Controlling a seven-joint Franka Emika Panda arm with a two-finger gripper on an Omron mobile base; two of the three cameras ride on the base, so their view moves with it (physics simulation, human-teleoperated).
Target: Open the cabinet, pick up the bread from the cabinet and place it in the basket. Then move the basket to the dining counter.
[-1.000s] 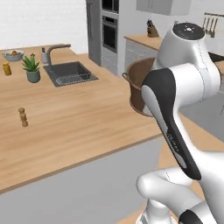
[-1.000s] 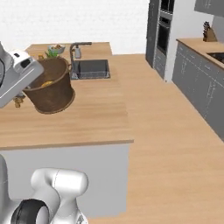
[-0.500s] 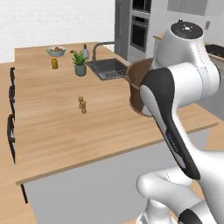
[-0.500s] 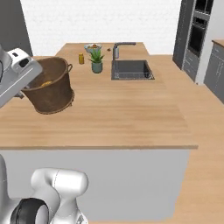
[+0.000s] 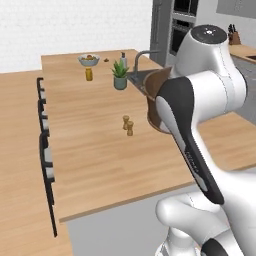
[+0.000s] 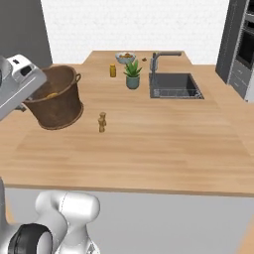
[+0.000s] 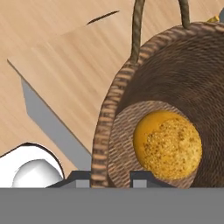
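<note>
The dark brown woven basket hangs tilted over the left part of the dining counter, a broad light wood top. My gripper is shut on the basket's rim, one fingertip outside and one inside. The bread, a golden-orange lump, lies on the basket's bottom; a sliver of the bread shows over the rim in the right base view. In the left base view my arm hides most of the basket. The oven cabinet is at the right edge of the right base view.
On the counter stand two small shakers, a potted plant, a yellow jar and a bowl. The steel sink lies at the back right. Dark stools line the counter's left side.
The whole scene has shifted with the base: the counter has swung round and now lies broadside in front. The basket stays in my gripper in the same pose.
</note>
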